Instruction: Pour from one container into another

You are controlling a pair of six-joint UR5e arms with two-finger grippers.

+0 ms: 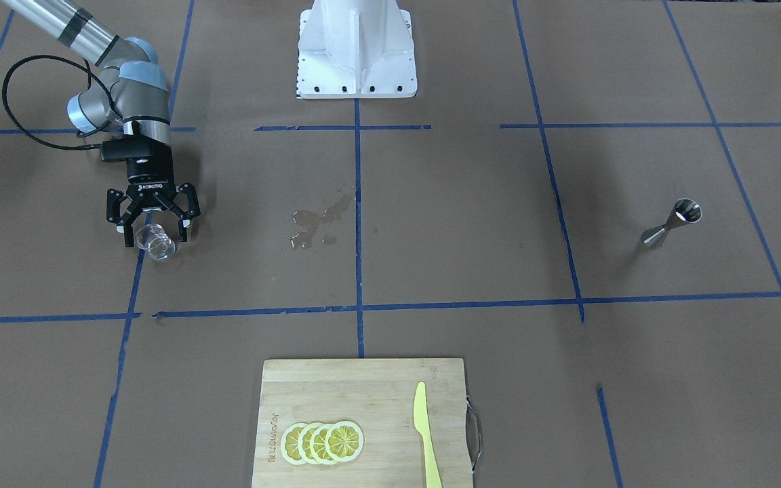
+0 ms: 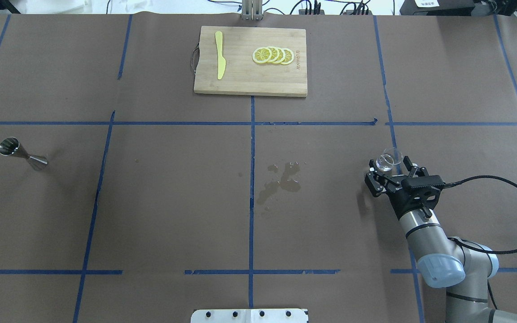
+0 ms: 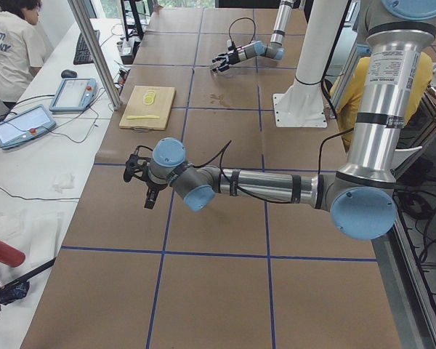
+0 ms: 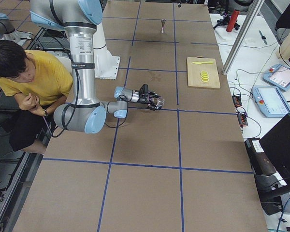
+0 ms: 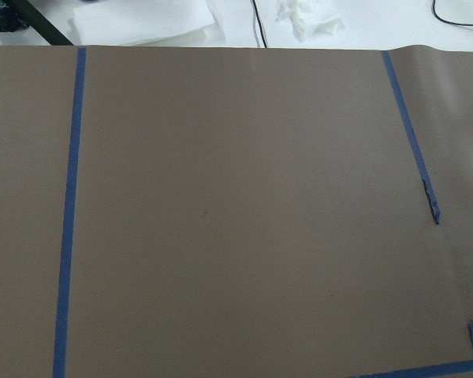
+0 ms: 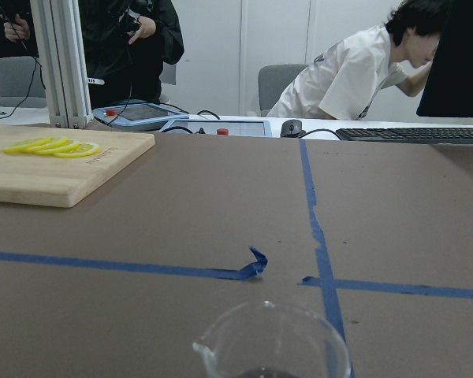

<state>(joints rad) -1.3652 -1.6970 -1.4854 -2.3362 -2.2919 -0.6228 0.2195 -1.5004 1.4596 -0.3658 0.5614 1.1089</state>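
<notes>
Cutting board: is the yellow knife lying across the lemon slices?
No, the yellow knife lies apart from the lemon slices, with bare cutting board between them.

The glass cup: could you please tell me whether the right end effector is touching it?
Cannot tell. In the front-facing view the open right end effector straddles the glass cup, but no view shows contact or a gap plainly.

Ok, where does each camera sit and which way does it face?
Front-facing: across the table, facing the base; right gripper around glass cup.
Overhead: above the base, looking down; right arm, jigger.
Exterior left: table's left end; left arm near.
Exterior right: right end; right arm near.
Left wrist: down at paper; no body.
Right wrist: low across table; cup rim.
Front-facing and overhead share the cutting board.
</notes>
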